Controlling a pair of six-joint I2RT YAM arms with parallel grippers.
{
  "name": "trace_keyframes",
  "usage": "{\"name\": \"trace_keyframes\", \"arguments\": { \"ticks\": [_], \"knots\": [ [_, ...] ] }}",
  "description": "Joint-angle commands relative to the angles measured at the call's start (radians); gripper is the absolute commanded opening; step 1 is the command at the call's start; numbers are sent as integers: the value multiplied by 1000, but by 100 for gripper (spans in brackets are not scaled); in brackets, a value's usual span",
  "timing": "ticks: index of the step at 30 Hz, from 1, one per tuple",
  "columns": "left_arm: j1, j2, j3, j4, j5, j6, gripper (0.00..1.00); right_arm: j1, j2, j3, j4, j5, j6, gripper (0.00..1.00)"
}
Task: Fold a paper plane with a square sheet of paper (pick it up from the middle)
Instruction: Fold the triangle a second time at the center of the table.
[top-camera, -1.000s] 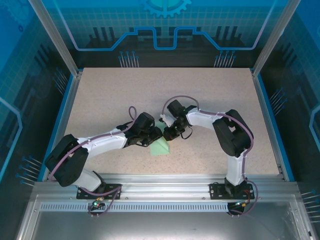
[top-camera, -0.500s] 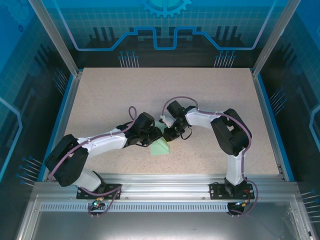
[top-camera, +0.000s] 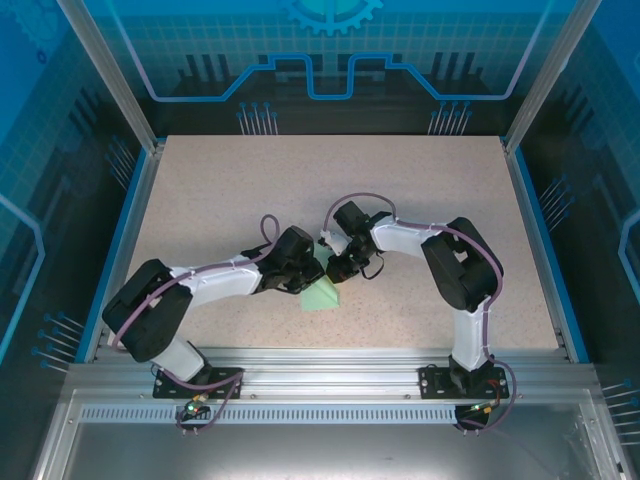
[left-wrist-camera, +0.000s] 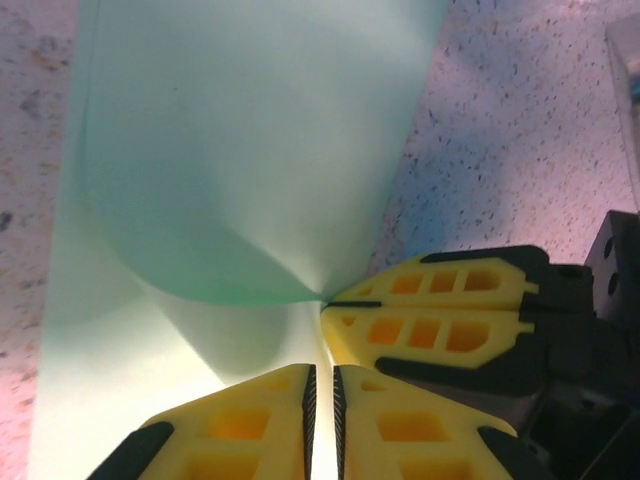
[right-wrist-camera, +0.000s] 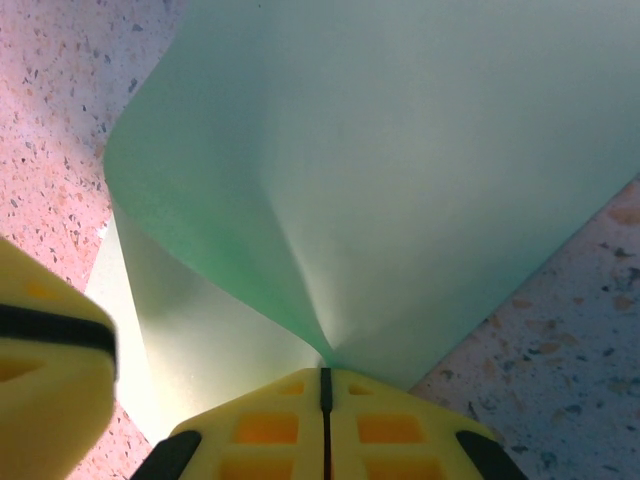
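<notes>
Since the earlier frame our left arm (top-camera: 200, 285) has swung inward, and we see the left gripper (left-wrist-camera: 322, 375) and right gripper (right-wrist-camera: 322, 380) low, tip to tip — the left still closing, the right pinching the square sheet of paper (left-wrist-camera: 250, 150), bulged on the table (top-camera: 420, 200) just ahead.

I count one square sheet of paper (top-camera: 322, 295), pale green, on one speckled table (top-camera: 300, 180). I have two arms, the left arm (top-camera: 215, 280) and the right arm (top-camera: 410, 238), and two grippers, the left gripper (top-camera: 314, 274) and the right gripper (top-camera: 331, 270). My left wrist camera takes in four yellow fingers (left-wrist-camera: 250, 420), two to each gripper.
</notes>
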Motion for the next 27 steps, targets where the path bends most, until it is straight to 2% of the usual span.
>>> {"name": "trace_keyframes", "arguments": {
  "ticks": [1, 16, 27],
  "knots": [
    [-5, 25, 1, 68, 10, -41, 16, -13, 26, 7, -20, 19, 0, 7],
    [-6, 28, -73, 112, 1, -63, 16, -14, 29, 10, -22, 26, 3, 6],
    [-7, 86, -77, 154, 2, -65, 16, -14, 28, 15, -25, 25, 2, 6]
  ]
}}
